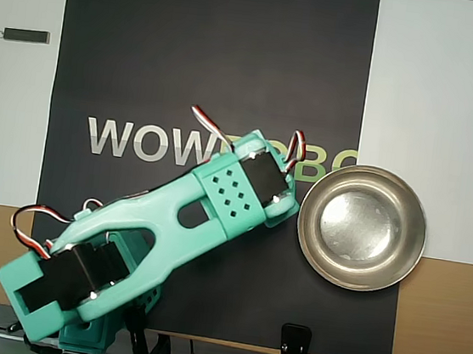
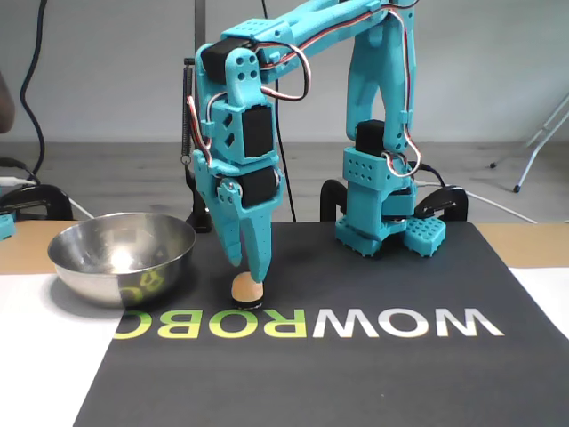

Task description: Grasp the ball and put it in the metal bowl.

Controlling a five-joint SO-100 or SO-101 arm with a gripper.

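Ball (image 2: 245, 290) hidden beneath the arm (image 1: 216, 205) in the overhead view; end effector (image 2: 256, 274) spread unclear.

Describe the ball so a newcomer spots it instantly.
In the fixed view, find the black mat, then its WOWROBO lettering. Just above the yellow-green letters, right of the metal bowl and under the teal gripper, sits the ball: the only small, matte, peach-orange sphere.

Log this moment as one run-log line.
phase: reaching | jaws: at ball, closure unclear | ball: on mat | metal bowl: empty
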